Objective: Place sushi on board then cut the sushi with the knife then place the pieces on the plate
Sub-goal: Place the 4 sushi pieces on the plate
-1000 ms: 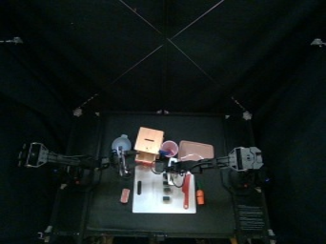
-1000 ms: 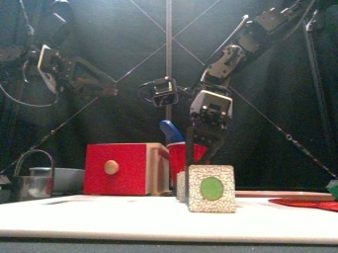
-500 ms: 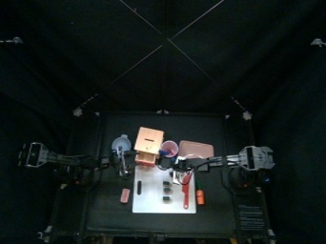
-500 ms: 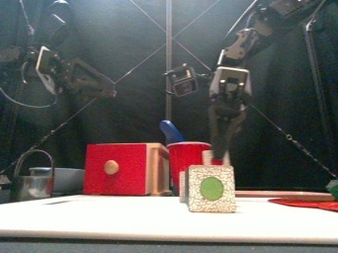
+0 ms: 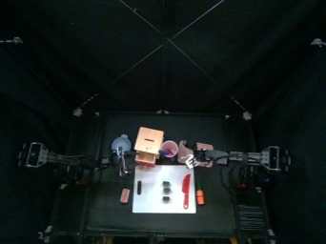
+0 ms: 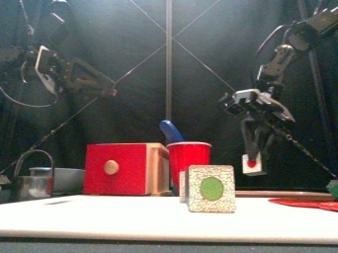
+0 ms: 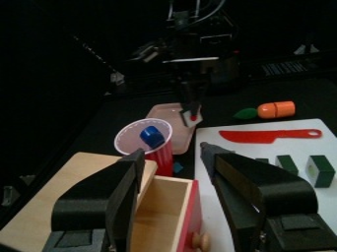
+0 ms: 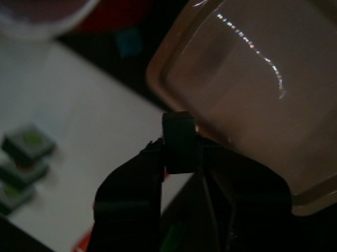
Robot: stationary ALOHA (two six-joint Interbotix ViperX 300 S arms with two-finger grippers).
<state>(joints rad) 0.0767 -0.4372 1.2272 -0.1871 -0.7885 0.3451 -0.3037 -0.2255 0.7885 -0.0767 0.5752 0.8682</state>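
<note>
Right gripper [image 8: 178, 148] is pinching one dark green sushi piece [image 8: 178, 126] and hangs over the pink tray [image 8: 250, 89] (piece held clear of it in the front view). Tray sits at 1 o'clock from the white board [image 5: 166, 205]. Other pieces [image 5: 144, 187] and red knife [image 5: 186, 188] lie on the board. Left gripper [image 7: 184, 157] has fingers spread and empty, over the wooden box [image 7: 79, 192].

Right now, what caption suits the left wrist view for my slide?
Open left jaws frame the wooden box; beyond, a red cup, pink tray, and red knife on the white board.
</note>
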